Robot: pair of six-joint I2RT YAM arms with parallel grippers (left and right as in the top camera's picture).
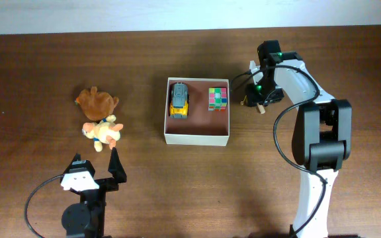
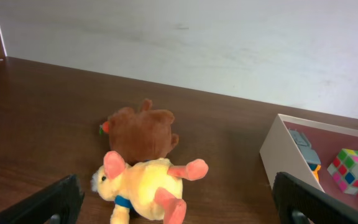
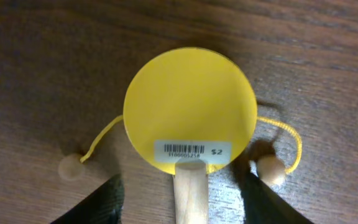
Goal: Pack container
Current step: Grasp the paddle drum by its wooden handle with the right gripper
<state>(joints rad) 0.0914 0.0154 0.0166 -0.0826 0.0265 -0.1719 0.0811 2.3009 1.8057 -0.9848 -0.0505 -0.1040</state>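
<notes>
White-walled container (image 1: pixel 197 139) holding toy car (image 1: pixel 178 100) and colour cube (image 1: pixel 217 98), left gripper (image 1: pixel 96 159) spread, right gripper (image 3: pixel 184 198) half open and closing

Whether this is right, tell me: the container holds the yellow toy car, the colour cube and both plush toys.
Wrong about the plush toys. The container holds the yellow toy car and the colour cube; the brown plush toy and the yellow plush toy lie on the table outside it, as the overhead view shows.
</notes>
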